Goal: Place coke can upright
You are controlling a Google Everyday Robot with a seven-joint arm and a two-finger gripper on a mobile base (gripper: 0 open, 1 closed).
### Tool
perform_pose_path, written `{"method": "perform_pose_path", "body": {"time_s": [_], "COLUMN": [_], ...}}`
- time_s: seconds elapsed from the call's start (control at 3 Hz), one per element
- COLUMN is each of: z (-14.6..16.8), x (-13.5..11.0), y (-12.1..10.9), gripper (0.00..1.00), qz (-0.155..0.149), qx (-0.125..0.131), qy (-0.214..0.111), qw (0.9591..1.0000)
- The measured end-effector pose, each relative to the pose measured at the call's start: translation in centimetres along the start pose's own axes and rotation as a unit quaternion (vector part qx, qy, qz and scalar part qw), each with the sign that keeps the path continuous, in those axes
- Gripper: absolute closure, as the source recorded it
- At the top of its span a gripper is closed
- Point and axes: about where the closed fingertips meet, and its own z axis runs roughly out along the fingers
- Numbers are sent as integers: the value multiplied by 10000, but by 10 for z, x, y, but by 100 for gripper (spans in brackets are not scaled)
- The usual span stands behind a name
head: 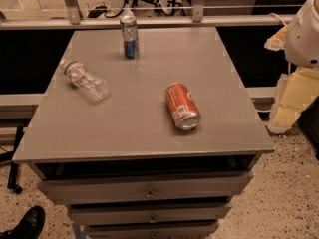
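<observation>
Camera view: grey desk [139,128] with drawers. Coke can [182,106] lies on side, right of centre, silver top toward front edge. Blue-silver can [129,36] upright at back. Clear bottle [85,80] lying at left. Claw [293,99] beyond desk's right side, well apart from coke can; apart or together, cannot tell.

Your coke can [182,106] was red-orange with a silver top and 1 white label patch on its upward side. It wasn't upright: it lay on its side on the grey table top [134,133], right of centre and in the front half. The long axis ran roughly back to front, slightly skewed. The silver top faced the front edge and the other end pointed toward the back. Nothing touched it. The gripper was in view at the right edge, well apart from the can.
</observation>
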Motion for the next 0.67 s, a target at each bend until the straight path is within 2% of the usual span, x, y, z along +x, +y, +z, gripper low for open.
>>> {"method": "perform_pose_path", "body": {"time_s": [0.67], "z": [-1], "x": [-4], "y": [-1], "gripper": [0], "qz": [-70], "qx": [19], "qy": [-47], "qw": [10000]}}
